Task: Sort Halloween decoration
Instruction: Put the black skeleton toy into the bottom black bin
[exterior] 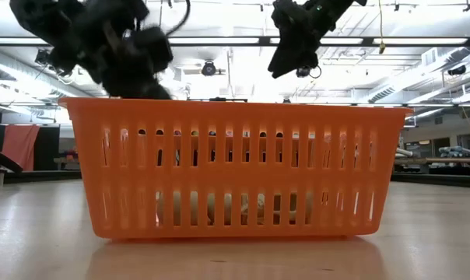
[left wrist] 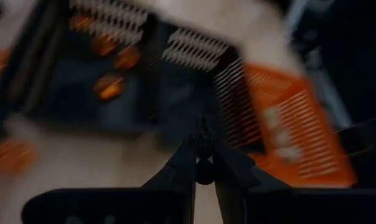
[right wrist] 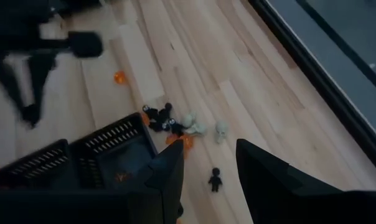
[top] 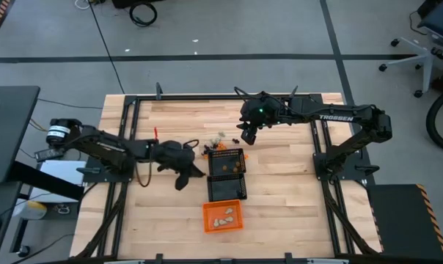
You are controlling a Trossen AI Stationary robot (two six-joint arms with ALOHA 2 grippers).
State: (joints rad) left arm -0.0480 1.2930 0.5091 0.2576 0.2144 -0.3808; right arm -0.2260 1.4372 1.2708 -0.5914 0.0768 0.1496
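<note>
Halloween trinkets, black, cream and orange, lie in a small pile (right wrist: pixel 175 124) on the wooden table, beyond the far black mesh basket (top: pixel 227 163). One black trinket (right wrist: pixel 215 180) lies apart from the pile. My left gripper (left wrist: pixel 204 152) hovers left of the baskets, shut on a tiny black trinket (left wrist: pixel 205 171). My right gripper (right wrist: pixel 206 177) hangs open above the pile, touching nothing. Orange trinkets (top: pixel 235 166) lie in the far black basket. Cream ones (top: pixel 223 218) lie in the orange basket (top: pixel 223 216). My left gripper pinches the black trinket (left wrist: pixel 205 138) between the free ends of its two fingers (left wrist: pixel 182 165). The fingers slant down toward the baskets. The picture is blurred, so which part of the trinket they have cannot be told. It is held off the table.
A second black mesh basket (top: pixel 227 188) stands between the far one and the orange basket, all three in a row toward the near edge. Bare wood lies to the left and right of the row. In the low view the orange basket (exterior: pixel 235 167) fills the foreground.
</note>
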